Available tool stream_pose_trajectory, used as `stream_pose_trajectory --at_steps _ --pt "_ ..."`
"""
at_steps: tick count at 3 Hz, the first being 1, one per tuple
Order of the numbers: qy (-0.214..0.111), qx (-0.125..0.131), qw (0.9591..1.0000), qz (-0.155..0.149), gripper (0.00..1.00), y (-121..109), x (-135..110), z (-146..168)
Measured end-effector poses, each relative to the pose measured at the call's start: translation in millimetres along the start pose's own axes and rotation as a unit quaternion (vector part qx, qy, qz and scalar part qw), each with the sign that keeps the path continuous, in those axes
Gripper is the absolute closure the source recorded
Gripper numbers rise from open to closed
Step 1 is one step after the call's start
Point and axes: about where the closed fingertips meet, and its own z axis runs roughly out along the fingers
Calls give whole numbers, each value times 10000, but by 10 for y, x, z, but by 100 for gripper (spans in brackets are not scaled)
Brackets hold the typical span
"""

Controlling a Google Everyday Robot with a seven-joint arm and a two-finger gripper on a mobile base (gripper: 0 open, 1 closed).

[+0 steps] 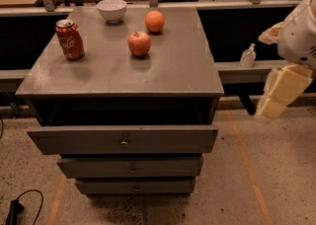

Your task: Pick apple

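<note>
The apple is a reddish-pink round fruit with a small nub on top. It sits upright near the middle of the grey cabinet top. My gripper hangs at the far right of the view. It is off the cabinet's right side, above the level of its top and well away from the apple. It holds nothing that I can see.
A red soda can stands at the left. A white bowl is at the back and a smooth orange fruit behind the apple. The top drawer is pulled out. A small bottle stands on the ledge at the right.
</note>
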Motion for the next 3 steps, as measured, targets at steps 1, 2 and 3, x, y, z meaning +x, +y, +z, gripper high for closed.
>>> stream_pose_trajectory --at_steps 1,2,3 --pt "-1015 -106 9938 450 0 -66 -343 413" --pt "-2251 -7 9683 1079 0 -360 -822 787" --pt "-2644 363 9540 1369 0 -699 -1042 864"
